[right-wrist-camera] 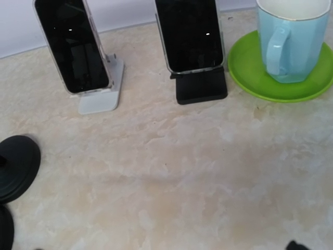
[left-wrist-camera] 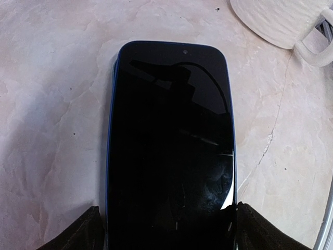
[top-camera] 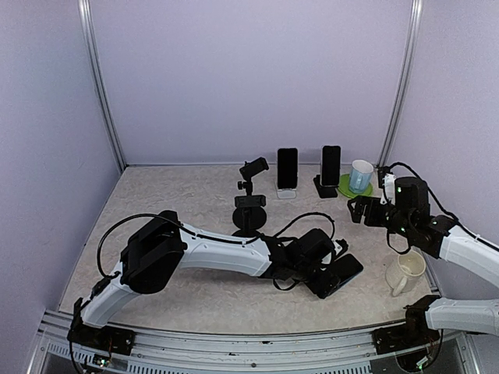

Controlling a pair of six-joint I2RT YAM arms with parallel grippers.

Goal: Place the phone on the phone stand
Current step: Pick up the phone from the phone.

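A black phone with a blue edge [top-camera: 340, 273] lies screen up on the marble table at the right centre. It fills the left wrist view [left-wrist-camera: 171, 146]. My left gripper [top-camera: 318, 274] reaches across and is shut on the phone's near end, one dark finger [left-wrist-camera: 83, 232] at each long side. An empty black phone stand [top-camera: 249, 209] with a round base and a clamp head stands behind the left arm. My right gripper [top-camera: 357, 210] hangs open and empty above the table at the right, apart from the phone.
Two other phones stand at the back, one on a white stand [right-wrist-camera: 99, 96] and one on a black stand [right-wrist-camera: 202, 88]. A blue mug [right-wrist-camera: 289, 39] sits on a green saucer [right-wrist-camera: 250, 73]. A cream mug [top-camera: 405, 273] stands just right of the phone, also in the left wrist view [left-wrist-camera: 281, 21].
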